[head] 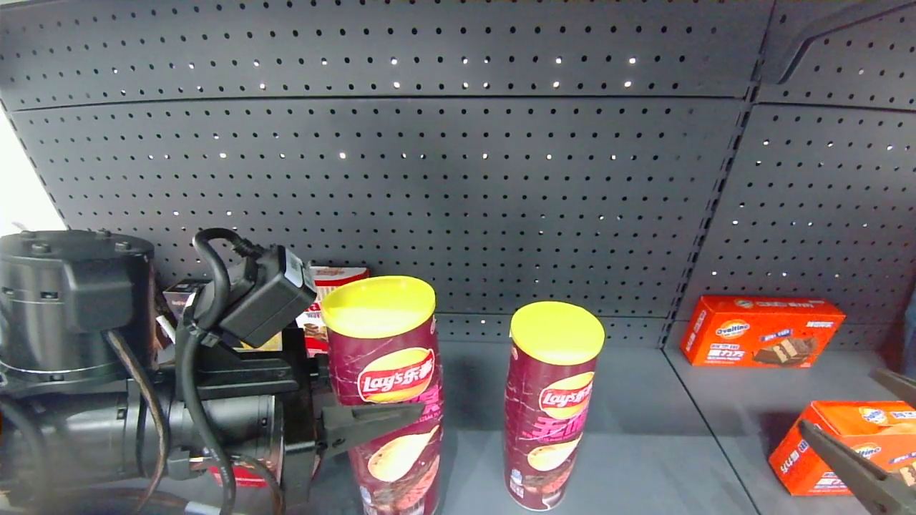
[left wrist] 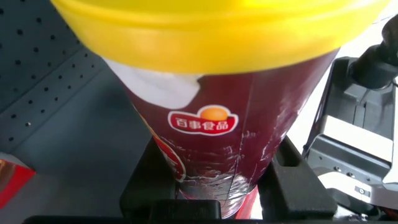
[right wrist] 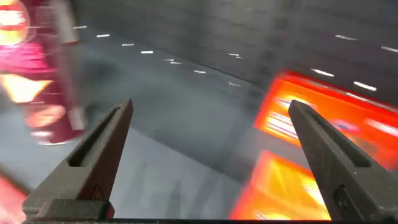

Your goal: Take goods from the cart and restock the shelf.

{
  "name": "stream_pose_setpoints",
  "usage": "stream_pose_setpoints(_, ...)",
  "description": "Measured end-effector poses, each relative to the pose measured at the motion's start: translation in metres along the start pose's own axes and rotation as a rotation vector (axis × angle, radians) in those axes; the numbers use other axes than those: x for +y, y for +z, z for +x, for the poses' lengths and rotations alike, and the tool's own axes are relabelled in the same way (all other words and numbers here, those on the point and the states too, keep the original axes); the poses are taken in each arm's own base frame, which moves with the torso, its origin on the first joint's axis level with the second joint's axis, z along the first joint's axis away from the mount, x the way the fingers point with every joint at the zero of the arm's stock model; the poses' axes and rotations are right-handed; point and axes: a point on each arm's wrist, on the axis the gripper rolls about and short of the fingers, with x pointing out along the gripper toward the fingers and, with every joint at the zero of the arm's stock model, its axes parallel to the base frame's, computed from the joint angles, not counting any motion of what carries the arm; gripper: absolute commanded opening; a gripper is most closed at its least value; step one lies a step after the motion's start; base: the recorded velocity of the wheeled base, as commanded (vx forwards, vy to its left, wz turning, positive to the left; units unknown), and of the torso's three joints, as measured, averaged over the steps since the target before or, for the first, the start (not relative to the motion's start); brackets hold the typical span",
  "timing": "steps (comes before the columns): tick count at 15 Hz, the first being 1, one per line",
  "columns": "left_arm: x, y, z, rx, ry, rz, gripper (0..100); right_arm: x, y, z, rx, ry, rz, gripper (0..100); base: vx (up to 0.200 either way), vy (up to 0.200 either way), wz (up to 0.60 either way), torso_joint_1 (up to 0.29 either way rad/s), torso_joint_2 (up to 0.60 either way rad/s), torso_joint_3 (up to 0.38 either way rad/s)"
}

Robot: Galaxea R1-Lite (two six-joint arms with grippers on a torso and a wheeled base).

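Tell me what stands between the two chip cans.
Nothing: in the head view the left chip can and the right chip can are parted only by bare grey shelf.

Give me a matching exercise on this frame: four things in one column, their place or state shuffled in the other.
Things
1. left can
2. right can
3. rear orange box
4. right tool

Place or state
a. open, holding nothing
b. gripped by the left tool
c. far back on the right
d. standing free on the shelf

Pairs: 1-b, 2-d, 3-c, 4-a.
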Motion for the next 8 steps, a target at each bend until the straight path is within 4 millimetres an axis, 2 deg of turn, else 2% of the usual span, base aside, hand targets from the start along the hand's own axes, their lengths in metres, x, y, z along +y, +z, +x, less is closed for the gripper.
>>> stream_pose_setpoints(3, -0.003, -0.002, -0.005, -0.003, 0.002, -0.001, 0, 0.005, -0.009, -0.037, 0.023, -0.087, 0.019, 100, 0.000, 0.000, 0.00, 0.000, 0.00, 0.000)
stream_pose_setpoints(6, -0.004, -0.002, -0.006, -0.008, 0.002, 0.002, 0, 0.019, -0.037, -0.078, 0.086, -0.242, 0.038, 100, 0.000, 0.000, 0.00, 0.000, 0.00, 0.000)
stream_pose_setpoints(8, -0.004, -0.001, -0.007, -0.010, 0.001, 0.004, 0, 0.025, -0.057, -0.095, 0.148, -0.350, 0.048, 100, 0.000, 0.000, 0.00, 0.000, 0.00, 0.000)
